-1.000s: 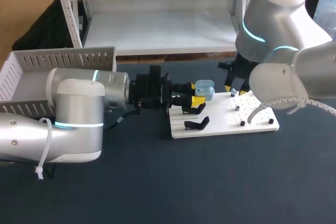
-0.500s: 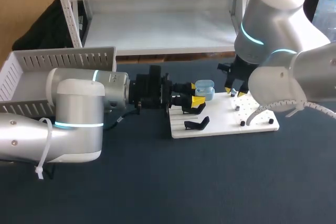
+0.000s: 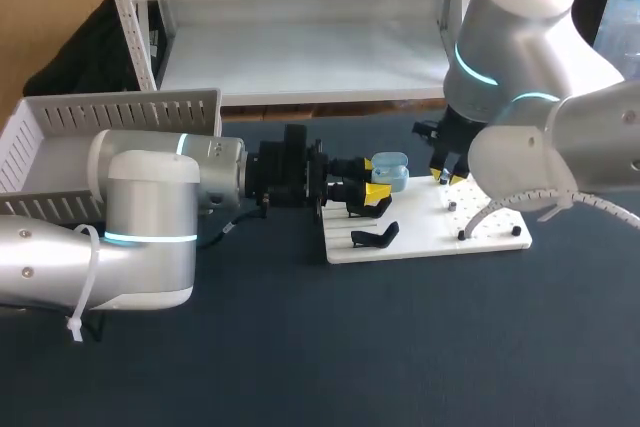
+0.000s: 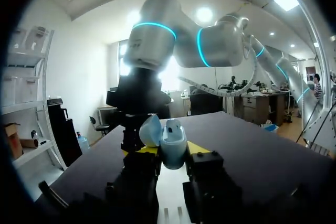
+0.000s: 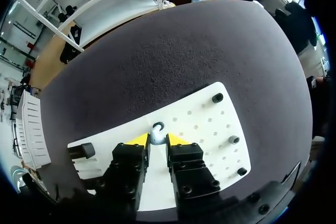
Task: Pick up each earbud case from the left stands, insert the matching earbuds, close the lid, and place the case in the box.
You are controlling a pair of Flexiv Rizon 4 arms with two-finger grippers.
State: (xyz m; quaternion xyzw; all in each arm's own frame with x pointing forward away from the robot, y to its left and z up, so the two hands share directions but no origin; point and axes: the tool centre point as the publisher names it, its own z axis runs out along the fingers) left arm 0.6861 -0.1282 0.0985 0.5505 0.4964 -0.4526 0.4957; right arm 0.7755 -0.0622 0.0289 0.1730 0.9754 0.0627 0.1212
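Earbud case (image 3: 388, 172), pale blue with its lid open, is clamped between the fingers of your left gripper (image 4: 172, 149), above the left part of the white board (image 3: 430, 232). Further right, your right gripper (image 5: 156, 140) stands narrow, pinching a small white earbud (image 5: 156, 128) between its yellow tips over the board.

Dark charcoal table (image 3: 400, 347), faintly speckled, and on it the white board (image 3: 490, 229), patterned with a grid of tiny holes. Black stands (image 3: 375, 236) on the board's left half, dark pegs (image 5: 217, 98) dotted over its right half. There's the pale blue earbud case (image 4: 169, 142) at the board's left edge, with bright yellow on the left fingers (image 4: 198, 147). The right fingers (image 5: 177, 139) are yellow-tipped too on black bodies, with a white earbud (image 5: 156, 135) over the board. The left arm (image 3: 150, 207) and right arm (image 3: 520, 57) are silver-grey with glowing cyan rings. Left of the board is a white slatted box (image 3: 60, 147).
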